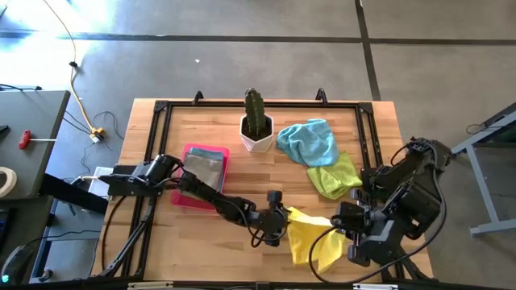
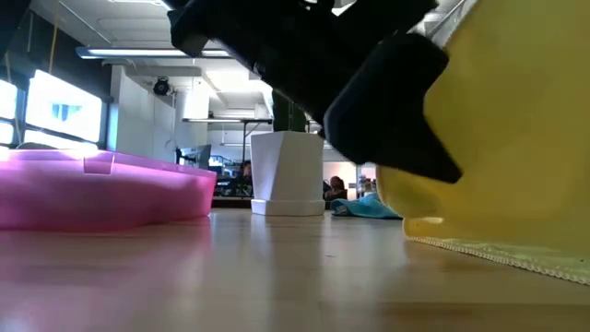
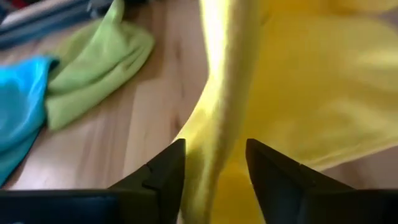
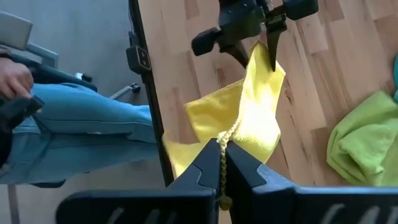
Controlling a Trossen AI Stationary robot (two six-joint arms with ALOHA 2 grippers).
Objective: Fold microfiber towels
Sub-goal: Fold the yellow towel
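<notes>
A yellow microfiber towel (image 1: 310, 240) lies near the table's front edge, partly raised between my two grippers. My right gripper (image 4: 222, 168) is shut on it above the table. My left gripper (image 3: 216, 180) comes in low from the left, open, its fingers on either side of a gathered ridge (image 3: 217, 124) of the towel. A lime green towel (image 1: 334, 173) and a light blue towel (image 1: 310, 141) lie crumpled on the table farther back. A grey towel (image 1: 203, 167) lies in the pink tray (image 1: 189, 197). My left gripper has the yellow ridge (image 3: 214, 155) filling the gap between its fingers; I cannot tell whether they touch it. My right gripper pinches the towel's stitched edge (image 4: 227, 138) between its two fingertips, coming from above and slanting down. The towel hangs below them, its lower part on the table.
A cactus in a white pot (image 1: 256, 129) stands at the back middle. A black frame (image 1: 161, 113) runs around the tabletop. A person in jeans (image 4: 81, 137) sits by the table's front edge. Bare wood shows at the front left (image 1: 210, 250).
</notes>
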